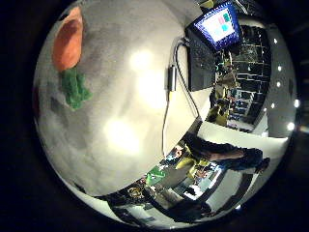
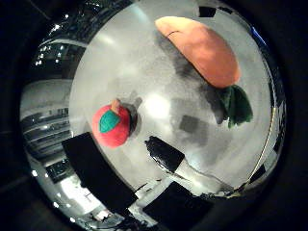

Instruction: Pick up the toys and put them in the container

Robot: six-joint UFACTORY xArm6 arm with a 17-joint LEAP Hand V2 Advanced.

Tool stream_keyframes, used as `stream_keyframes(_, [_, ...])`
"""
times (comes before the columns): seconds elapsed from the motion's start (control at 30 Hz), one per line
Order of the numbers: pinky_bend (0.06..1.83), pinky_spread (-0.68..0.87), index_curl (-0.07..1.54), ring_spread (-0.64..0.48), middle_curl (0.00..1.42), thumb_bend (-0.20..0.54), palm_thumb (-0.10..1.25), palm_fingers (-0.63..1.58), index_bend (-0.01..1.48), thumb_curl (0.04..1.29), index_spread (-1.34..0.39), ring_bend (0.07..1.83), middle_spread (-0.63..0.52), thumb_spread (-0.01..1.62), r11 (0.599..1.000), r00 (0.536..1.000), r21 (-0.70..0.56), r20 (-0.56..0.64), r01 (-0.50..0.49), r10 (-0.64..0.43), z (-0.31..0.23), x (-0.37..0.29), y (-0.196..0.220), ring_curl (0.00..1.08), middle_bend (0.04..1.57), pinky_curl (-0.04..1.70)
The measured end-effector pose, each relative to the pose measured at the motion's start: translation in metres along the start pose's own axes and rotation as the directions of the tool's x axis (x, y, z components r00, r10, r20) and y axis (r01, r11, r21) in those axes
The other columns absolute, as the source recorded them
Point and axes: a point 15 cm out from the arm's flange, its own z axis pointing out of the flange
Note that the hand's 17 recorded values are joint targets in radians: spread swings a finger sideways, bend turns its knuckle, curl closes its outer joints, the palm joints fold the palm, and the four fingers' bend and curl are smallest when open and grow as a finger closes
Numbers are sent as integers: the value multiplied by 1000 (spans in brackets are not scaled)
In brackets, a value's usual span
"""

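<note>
Tabletop [image 2: 144, 53] is filling most of both palm views, a pale grey surface shining under several patches of light. Two plush toys are lying on it. The carrot toy [image 2: 202, 50], orange with a green leafy top, is resting flat, its leaves pointing toward the table's edge. The apple toy [image 2: 111, 126], red with a teal leaf and a short stem, is sitting upright, well apart from the carrot, with bare table lying between them. Neither toy is being touched.

Part of the hand [image 2: 166, 154] is reaching in from the rim of the thumb-side view: a black fingertip on a white segment is hanging over the table just beside the apple, holding nothing. From this little I cannot tell whether the fingers are straight or curled.

Near the far edge of the table a laptop [image 1: 210, 38] is standing open with its screen lit, well away from both toys. A cable with a small dark adapter is lying between the laptop and the carrot. No container is showing in either view.
</note>
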Motion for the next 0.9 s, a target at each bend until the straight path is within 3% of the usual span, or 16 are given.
stream_keyframes(0.17, [425,489,389,271,257,-23,466,298,260,296,-63,332,256,1045,1000,1000,12,1,-9,9,6,5,-4,180,172,235])
stream_keyframes(0.63, [261,490,493,240,249,-13,572,500,605,312,-210,222,184,1037,1000,1000,5,-30,3,-3,16,12,-3,164,188,193])
stream_keyframes(0.77, [181,478,538,206,245,59,789,592,793,373,-282,195,118,999,1000,999,-4,-44,22,-22,12,9,-1,153,175,167])
stream_keyframes(0.8, [157,465,559,178,265,72,873,634,846,404,-315,183,56,960,1000,999,-9,-47,24,-24,11,9,1,144,240,149])
stream_keyframes(0.9, [152,443,596,110,299,46,968,649,928,460,-369,179,-44,869,999,998,-21,-52,33,-34,5,5,5,132,330,118])
